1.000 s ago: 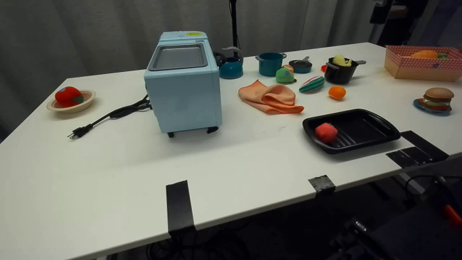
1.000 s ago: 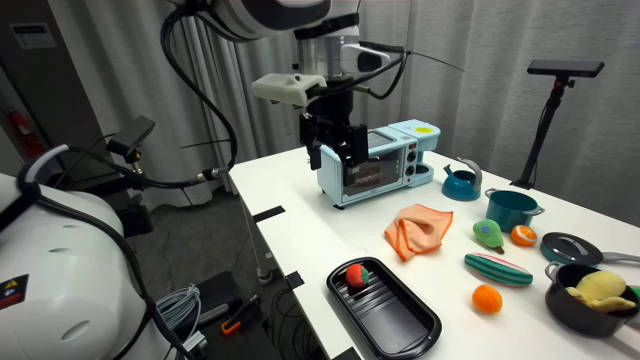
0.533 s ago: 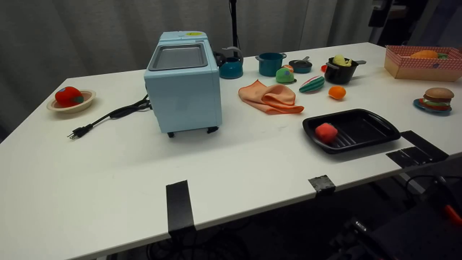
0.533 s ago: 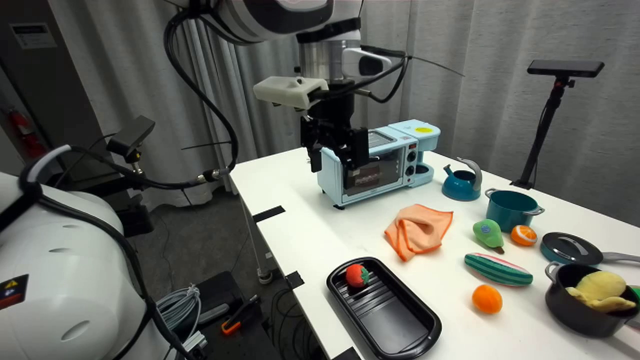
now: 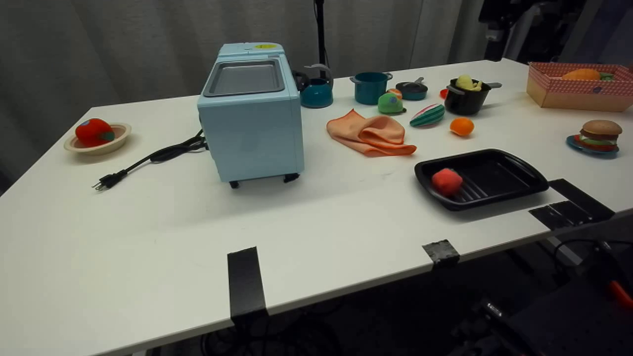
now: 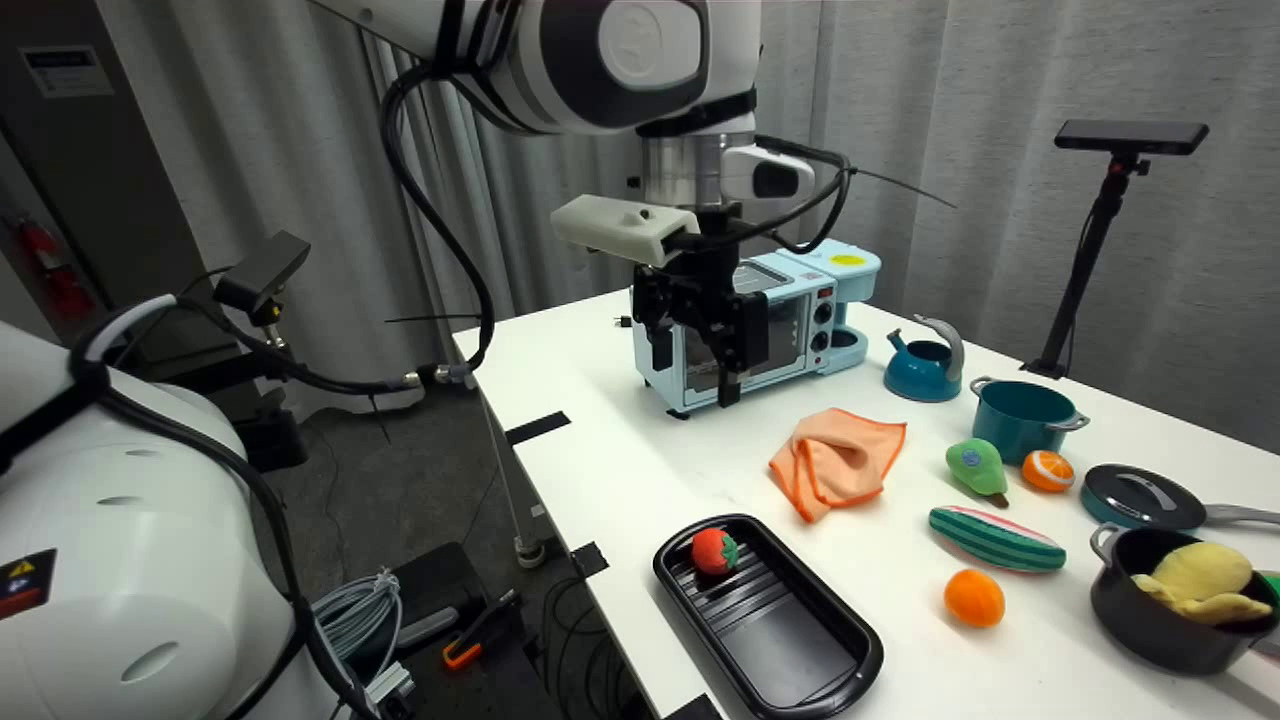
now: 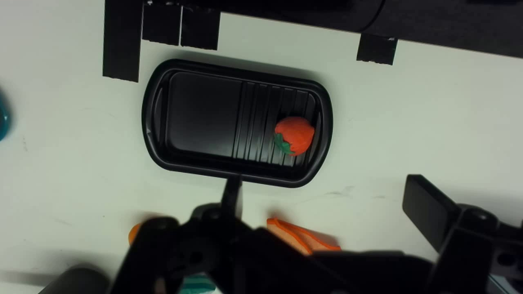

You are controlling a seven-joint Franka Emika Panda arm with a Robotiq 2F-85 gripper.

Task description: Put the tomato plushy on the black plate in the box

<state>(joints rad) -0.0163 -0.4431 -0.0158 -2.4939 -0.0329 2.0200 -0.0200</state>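
Observation:
The tomato plushy (image 5: 447, 182) is a small red toy with green leaves, also seen in an exterior view (image 6: 713, 552) and the wrist view (image 7: 297, 132). It lies on the ribbed end of the black plate (image 5: 494, 173), which also shows in an exterior view (image 6: 785, 650) and the wrist view (image 7: 202, 114). The box (image 5: 559, 99), with a red-checked lining and an orange item inside, stands at the far right edge of an exterior view. My gripper (image 6: 697, 370) is open and empty, above the table, apart from the plushy. Its fingers (image 7: 325, 179) are wide apart in the wrist view.
A light-blue toaster oven (image 5: 252, 133) stands on the table, with an orange cloth (image 5: 371, 133) nearby. A toy orange (image 5: 462, 126), a watermelon slice (image 5: 428, 115), a black pot (image 5: 465, 101) and a burger (image 5: 599, 134) lie beyond the plate. A red item (image 5: 93, 132) sits on a tan plate.
My gripper has moved down and to the right in an exterior view, and now shows at the top right of an exterior view. The plushy and plate have not moved.

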